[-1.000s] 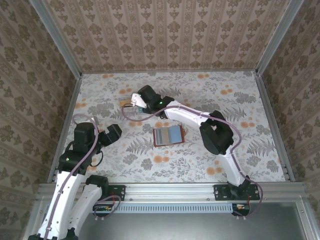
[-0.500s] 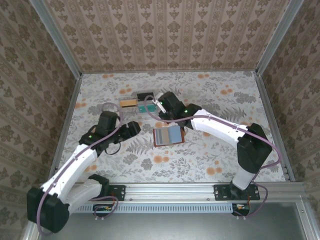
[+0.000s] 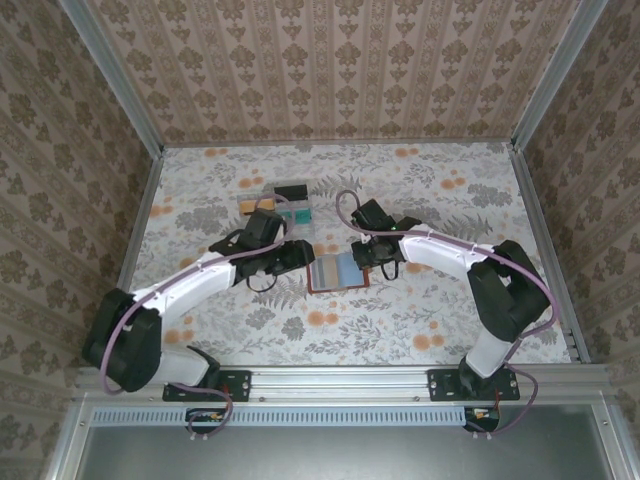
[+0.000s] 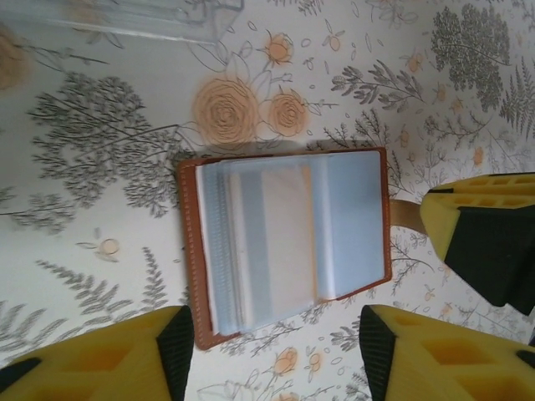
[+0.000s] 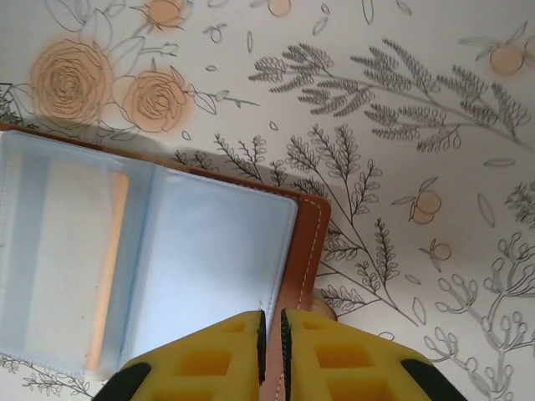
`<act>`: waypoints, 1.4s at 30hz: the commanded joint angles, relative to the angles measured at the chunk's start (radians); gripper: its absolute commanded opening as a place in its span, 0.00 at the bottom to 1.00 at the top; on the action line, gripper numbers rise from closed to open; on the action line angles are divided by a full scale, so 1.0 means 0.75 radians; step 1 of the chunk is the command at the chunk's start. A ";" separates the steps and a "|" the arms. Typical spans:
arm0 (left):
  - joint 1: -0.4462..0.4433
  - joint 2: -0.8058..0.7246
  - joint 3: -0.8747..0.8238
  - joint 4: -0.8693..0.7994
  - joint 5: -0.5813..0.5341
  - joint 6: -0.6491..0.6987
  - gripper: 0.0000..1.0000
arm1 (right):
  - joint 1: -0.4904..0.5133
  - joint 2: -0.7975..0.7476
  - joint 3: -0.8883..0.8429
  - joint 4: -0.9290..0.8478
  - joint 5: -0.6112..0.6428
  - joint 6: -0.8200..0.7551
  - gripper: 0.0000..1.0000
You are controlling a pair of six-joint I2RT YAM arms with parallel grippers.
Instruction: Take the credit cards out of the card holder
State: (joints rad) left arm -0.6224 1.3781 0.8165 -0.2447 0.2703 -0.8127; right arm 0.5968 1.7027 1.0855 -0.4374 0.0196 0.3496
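The card holder (image 3: 337,272) lies open on the floral table, reddish-brown rim up, blue-grey sleeves showing. A pale tan card (image 4: 286,236) shows through its middle sleeve, also visible in the right wrist view as the tan card (image 5: 84,251). My left gripper (image 3: 298,257) hovers just left of the holder, open, its yellow fingers (image 4: 100,361) straddling the holder's near edge (image 4: 276,322). My right gripper (image 5: 272,344) is slightly open, over the holder's right leather border (image 5: 305,242), beside the clasp tab (image 5: 323,311). Nothing visible is between its pads.
A clear plastic compartment tray (image 3: 283,208) stands just behind the left gripper, holding a gold-tan card (image 3: 254,206), a dark card (image 3: 292,189) and a teal one (image 3: 296,213). Its edge (image 4: 125,21) shows in the left wrist view. Papered walls enclose the table.
The right gripper left the tray and came down to the holder's right edge. The left arm swung in from the far left to the holder's left side.
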 commanded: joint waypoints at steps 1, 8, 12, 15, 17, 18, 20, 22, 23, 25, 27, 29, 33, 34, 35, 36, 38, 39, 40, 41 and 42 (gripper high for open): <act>-0.016 0.072 0.046 0.079 0.062 -0.002 0.53 | -0.008 0.032 -0.034 0.049 -0.063 0.084 0.19; -0.037 0.230 0.076 0.158 0.128 0.003 0.44 | -0.012 0.078 -0.084 0.077 -0.067 0.125 0.19; -0.047 0.291 0.081 0.177 0.141 0.005 0.44 | -0.011 0.084 -0.107 0.090 -0.070 0.141 0.19; -0.050 0.323 0.081 0.181 0.147 0.012 0.44 | -0.012 0.088 -0.119 0.097 -0.069 0.151 0.19; -0.051 0.344 0.082 0.186 0.154 0.015 0.43 | -0.012 0.092 -0.124 0.101 -0.074 0.154 0.19; -0.052 0.352 0.083 0.191 0.160 0.019 0.43 | -0.012 0.095 -0.124 0.101 -0.075 0.154 0.19; -0.055 0.364 0.082 0.196 0.163 0.022 0.43 | -0.012 0.096 -0.125 0.104 -0.073 0.157 0.18; -0.056 0.378 0.083 0.201 0.163 0.022 0.42 | -0.012 0.102 -0.128 0.107 -0.073 0.158 0.18; -0.056 0.383 0.083 0.203 0.163 0.024 0.42 | -0.012 0.102 -0.126 0.109 -0.076 0.158 0.18; -0.058 0.398 0.082 0.205 0.169 0.028 0.42 | -0.012 0.108 -0.124 0.108 -0.078 0.158 0.18; -0.058 0.414 0.086 0.209 0.175 0.030 0.42 | -0.012 0.113 -0.122 0.108 -0.080 0.157 0.19; -0.060 0.427 0.087 0.212 0.181 0.030 0.42 | -0.012 0.119 -0.120 0.108 -0.084 0.158 0.18; -0.068 0.440 0.096 0.212 0.189 0.036 0.42 | -0.012 0.127 -0.119 0.110 -0.089 0.158 0.19; -0.069 0.444 0.097 0.213 0.192 0.038 0.42 | -0.011 0.128 -0.117 0.110 -0.090 0.158 0.19; -0.070 0.445 0.097 0.213 0.199 0.038 0.42 | -0.012 0.133 -0.117 0.111 -0.090 0.158 0.19; -0.072 0.446 0.096 0.222 0.207 0.038 0.43 | -0.012 0.133 -0.118 0.112 -0.092 0.160 0.19; -0.074 0.445 0.091 0.254 0.237 0.037 0.45 | -0.012 0.136 -0.116 0.113 -0.094 0.161 0.19; -0.076 0.444 0.091 0.263 0.245 0.036 0.46 | -0.012 0.138 -0.116 0.114 -0.094 0.160 0.19; -0.077 0.441 0.093 0.275 0.255 0.038 0.49 | -0.012 0.141 -0.114 0.112 -0.095 0.160 0.19; -0.079 0.441 0.094 0.286 0.268 0.039 0.52 | -0.011 0.141 -0.114 0.111 -0.097 0.162 0.19; -0.080 0.440 0.094 0.292 0.277 0.039 0.54 | -0.012 0.145 -0.112 0.112 -0.097 0.162 0.19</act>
State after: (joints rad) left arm -0.6720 1.6955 0.8696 -0.0597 0.4297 -0.8005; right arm 0.5888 1.7634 1.0061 -0.3420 -0.0345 0.4500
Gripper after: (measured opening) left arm 0.527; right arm 0.189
